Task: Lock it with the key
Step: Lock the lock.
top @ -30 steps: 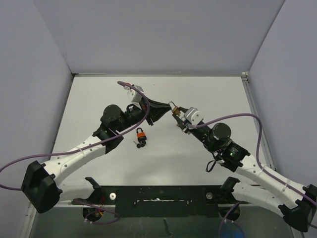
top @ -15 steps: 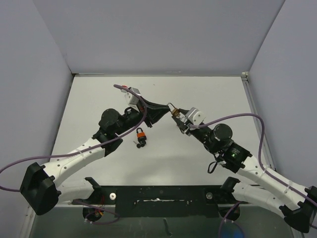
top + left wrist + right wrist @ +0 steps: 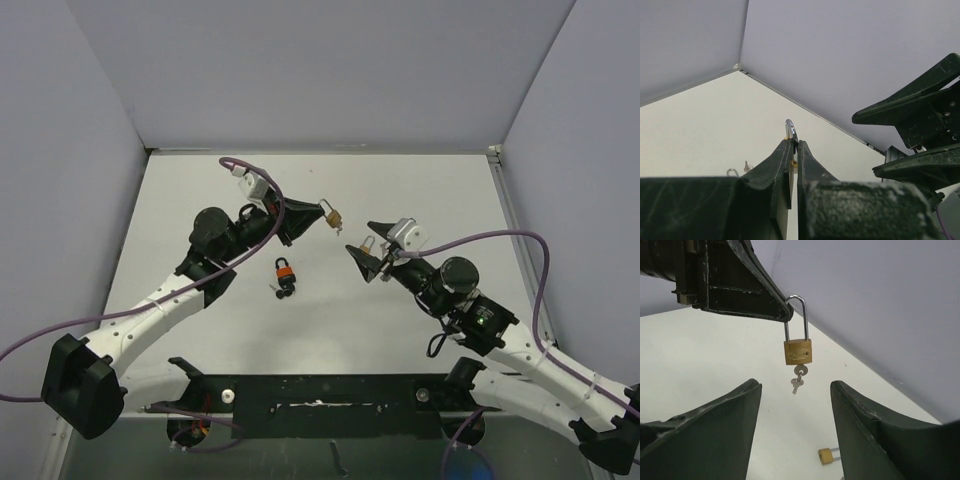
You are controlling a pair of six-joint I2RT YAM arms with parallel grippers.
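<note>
Right wrist view: our left gripper (image 3: 785, 315) sits upper left, and our right gripper (image 3: 796, 386) gapes wide and empty at the bottom. Mid-frame hangs the padlock (image 3: 798, 351), pinched by its shackle (image 3: 804, 320) in the left. Its key (image 3: 800, 371) looks stiff, light and slick; we'd grip the flat bow.

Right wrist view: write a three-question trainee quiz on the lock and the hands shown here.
1. True or false: the right hand is shut on the hanging brass padlock with the steel shackle.
2. Which part of that padlock does the left hand pinch? A) body B) shackle C) key
3. Fill in: the small silver key sticks out of the padlock's ____ face.

Key: 1 false, the right hand is open and apart from the lock; 2 B; 3 bottom.
</note>
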